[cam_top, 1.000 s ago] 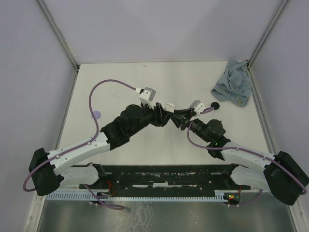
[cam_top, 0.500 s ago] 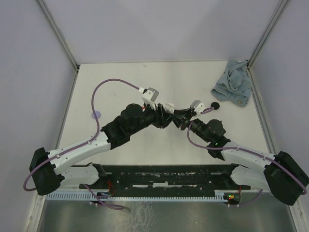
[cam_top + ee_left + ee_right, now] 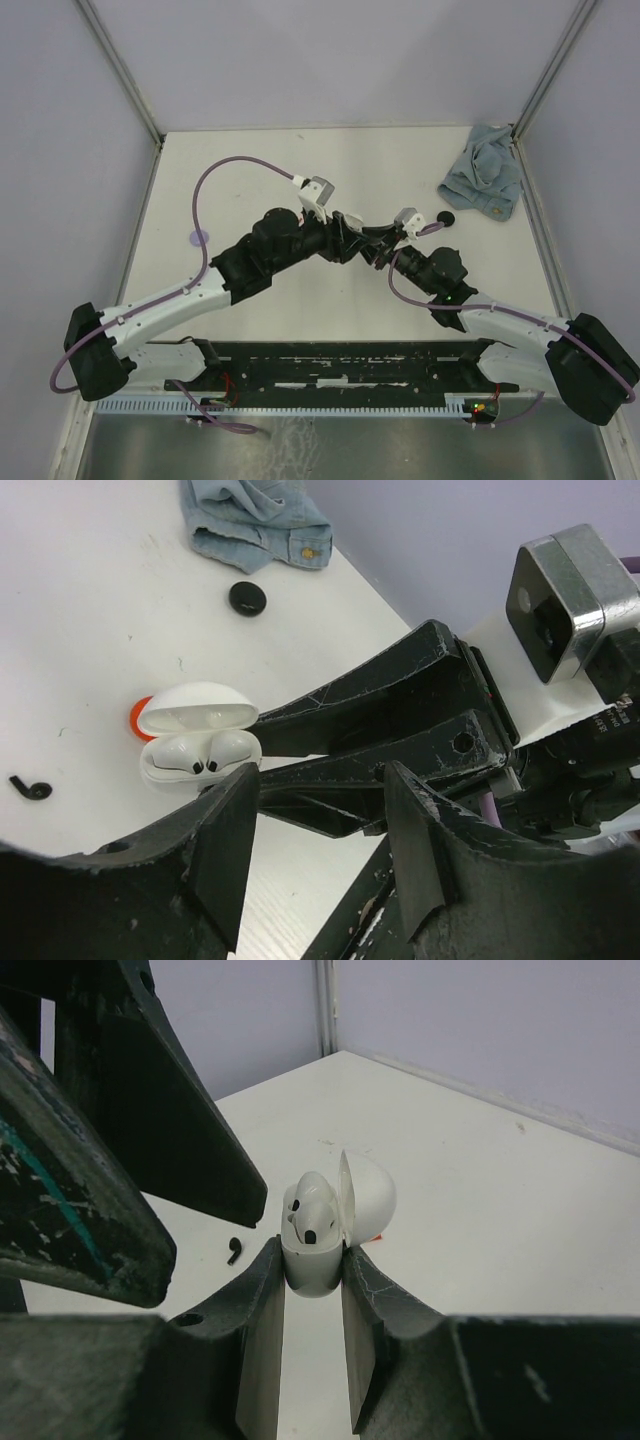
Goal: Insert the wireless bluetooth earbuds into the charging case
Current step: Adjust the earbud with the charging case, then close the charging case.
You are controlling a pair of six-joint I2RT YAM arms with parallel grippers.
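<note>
From above, the two arms meet over the middle of the desk (image 3: 300, 160), and their dark wrists hide much of what lies between them. The case can be made out only as a small white shape in that view.

The wrist cameras show it. The right claw (image 3: 311, 1252) is closed on the lower half of the white charging case (image 3: 314, 1272), one finger pressed to each side. The case's lid (image 3: 368, 1195) stands open. Two white earbuds (image 3: 203, 753) sit in the wells, black tips showing. How deep they sit is hard to judge.

The left claw (image 3: 320, 780) hangs just beside the case with its fingers apart and nothing between them. In its own camera the fingers fill the lower frame and are cut off at the edge.

A black earbud (image 3: 30, 787) lies loose on the desk near the case, small and dim in the right wrist view. A red disc (image 3: 138, 720) peeks out from behind the lid, mostly covered. A black disc (image 3: 247, 597) rests near a crumpled blue cloth (image 3: 255, 515) toward the far right corner, and the cloth is cropped at the top of the left wrist view. A lilac disc (image 3: 199, 238) lies well apart on the left, half behind a cable (image 3: 200, 200).
</note>
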